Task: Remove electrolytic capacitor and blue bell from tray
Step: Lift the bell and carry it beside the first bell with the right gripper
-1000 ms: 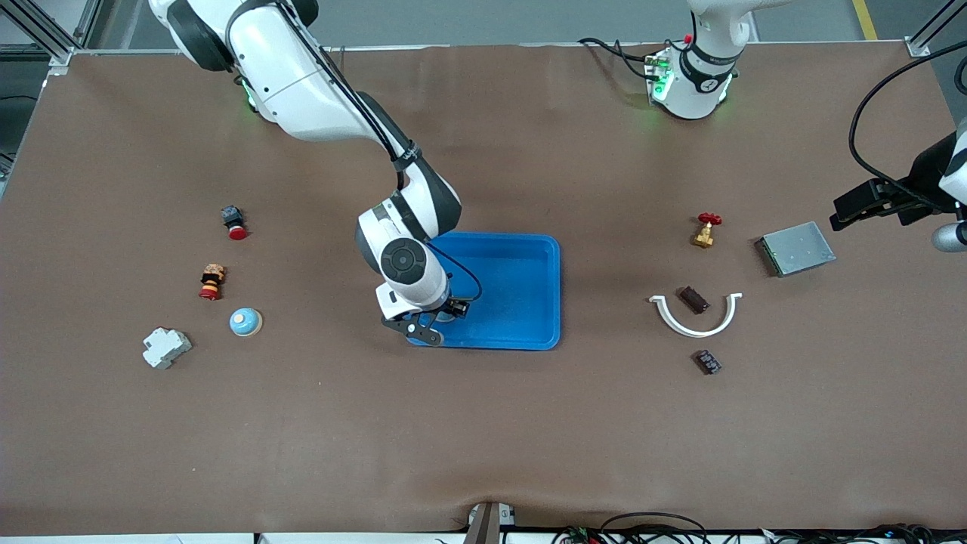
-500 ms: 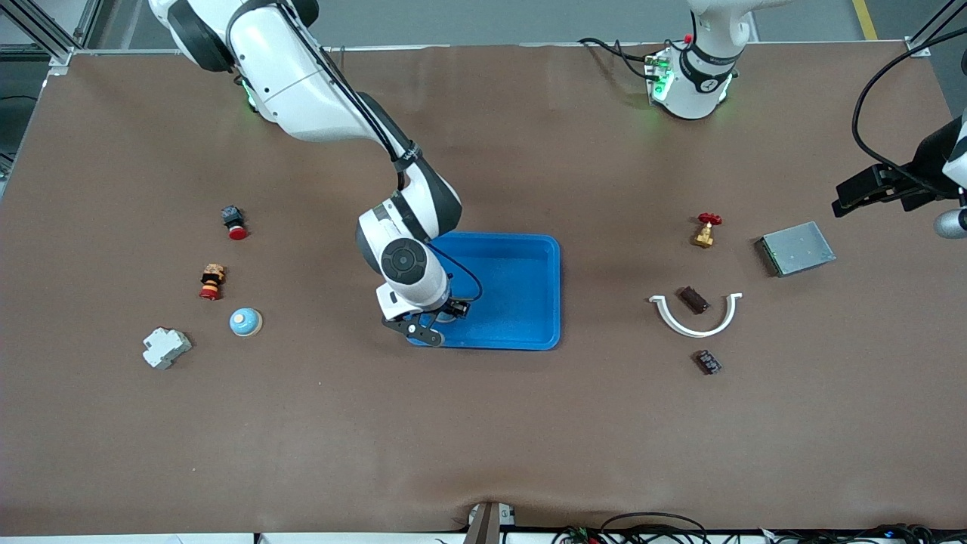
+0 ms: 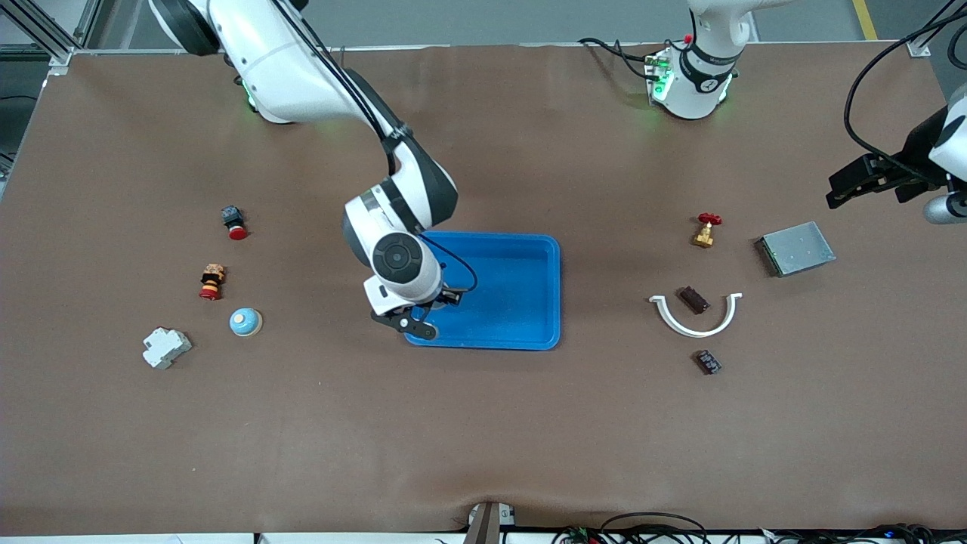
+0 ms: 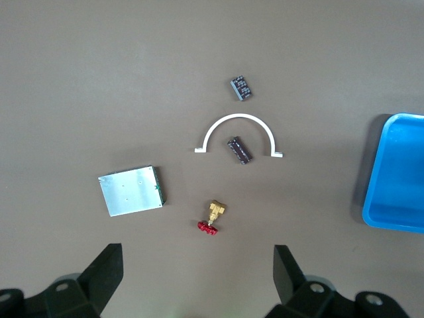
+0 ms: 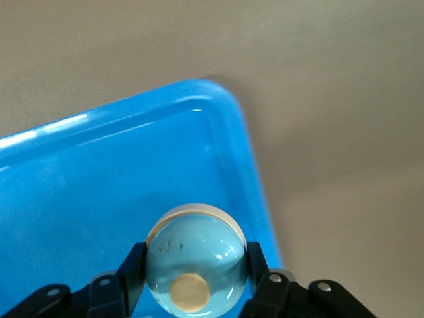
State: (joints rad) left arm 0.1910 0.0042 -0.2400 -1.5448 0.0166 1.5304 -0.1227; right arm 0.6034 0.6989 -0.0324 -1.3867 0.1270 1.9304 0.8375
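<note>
blue bell (image 5: 195, 265): pale-blue dome with a tan button, pinched at its sides by the right gripper (image 5: 195, 268) — over the tray corner nearest the front camera, at the right arm's end. Looks just lifted off the floor, can't confirm.
tray (image 3: 521, 302): bright-blue plastic, mid-table. In the front view the arm hides that corner; the rest of the floor shows bare.
slip risk: fingers (image 5: 132, 265) bear on a curved, glossy dome — thin contact. A jolt could pop the bell out, back into the tray or rolling off across the table.
rim risk: a sideways exit while low could clip the raised rim and drag the tray.
second bell (image 3: 245, 322): similar blue dome already on the table toward the right arm's end, near a grey block (image 3: 166, 347) — crowded drop zone, possible knock.
capacitor: two small dark parts (image 3: 707, 362) by the white arc (image 3: 695, 317), outside the tray — can't tell which, if either, is it.
left gripper (image 4: 199, 278): jaws spread wide, empty, waiting over the table near the grey metal box (image 3: 795, 248).
</note>
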